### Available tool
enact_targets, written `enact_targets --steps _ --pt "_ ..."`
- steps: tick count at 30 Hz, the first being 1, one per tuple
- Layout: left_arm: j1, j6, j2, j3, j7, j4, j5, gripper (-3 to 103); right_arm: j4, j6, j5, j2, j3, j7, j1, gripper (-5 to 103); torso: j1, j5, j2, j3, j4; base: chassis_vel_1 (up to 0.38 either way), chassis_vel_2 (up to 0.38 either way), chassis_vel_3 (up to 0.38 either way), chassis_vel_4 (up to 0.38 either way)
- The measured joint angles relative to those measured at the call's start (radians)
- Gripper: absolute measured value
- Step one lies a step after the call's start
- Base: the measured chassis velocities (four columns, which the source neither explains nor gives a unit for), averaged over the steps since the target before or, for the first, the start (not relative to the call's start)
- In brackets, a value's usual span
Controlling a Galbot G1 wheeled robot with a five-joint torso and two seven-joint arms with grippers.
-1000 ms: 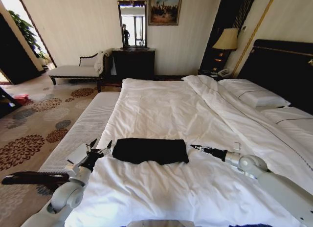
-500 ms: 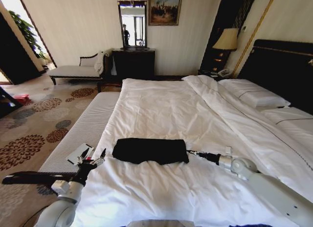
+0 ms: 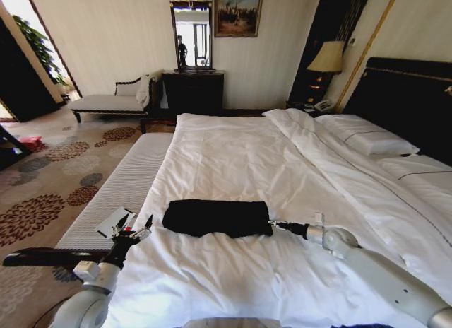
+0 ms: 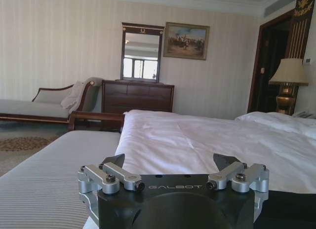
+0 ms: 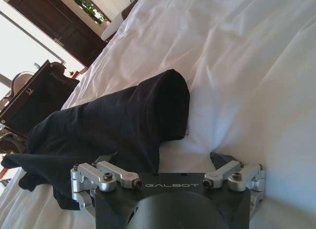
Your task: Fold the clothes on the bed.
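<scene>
While folded clothes [image 3: 217, 218] lie on bed [image 3: 240, 158] | right gripper [image 3: 277, 225] spread, at their edge | left gripper [image 3: 134, 227] spread, apart.

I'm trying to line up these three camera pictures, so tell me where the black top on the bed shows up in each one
Head view: the black top lies folded on the white duvet, between the left gripper and right gripper.
Left wrist view: a dark strip at the frame's edge beside the gripper may be it; I cannot tell.
Right wrist view: it lies just ahead of the gripper, on the duvet.
Shared landmark: the white duvet.
</scene>
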Motion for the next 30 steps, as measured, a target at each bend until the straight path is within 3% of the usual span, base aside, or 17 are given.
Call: enact_targets --steps 15,17,19,22,28,30 --pt "-0.002 0.000 0.001 0.002 0.000 0.001 -0.001 100 0.002 0.007 0.032 0.027 -0.133 0.080 0.124 101 0.000 0.0002 0.000 0.000 0.0003 0.000 0.000 0.000 0.000" --pt "-0.002 0.000 0.001 0.002 0.000 0.001 -0.002 100 -0.002 0.010 0.026 0.033 -0.138 0.084 0.128 91 0.000 0.0002 0.000 0.000 0.0000 0.000 0.000 0.000 0.000" --pt "-0.002 0.001 0.001 0.002 0.000 0.001 -0.002 100 -0.002 0.011 0.024 0.034 -0.138 0.084 0.128 91 0.000 0.0002 0.000 0.000 -0.0001 0.000 0.000 0.000 0.000" --pt "-0.002 0.001 0.001 0.002 0.000 0.002 -0.002 100 0.004 0.011 0.018 0.034 -0.123 0.082 0.110 76 0.000 0.0002 0.000 0.000 0.0001 0.000 0.000 0.000 0.000" --pt "-0.002 0.001 0.001 0.002 -0.001 0.002 -0.002 100 0.017 0.011 0.012 0.043 -0.087 0.084 0.068 59 0.000 0.0003 0.000 0.000 -0.0001 0.000 0.000 0.000 0.000" --pt "-0.002 0.001 0.001 0.002 -0.001 0.002 -0.002 100 0.020 0.011 0.007 0.051 -0.066 0.086 0.054 48 0.000 0.0003 0.000 0.000 0.0000 0.000 0.000 0.000 0.000"
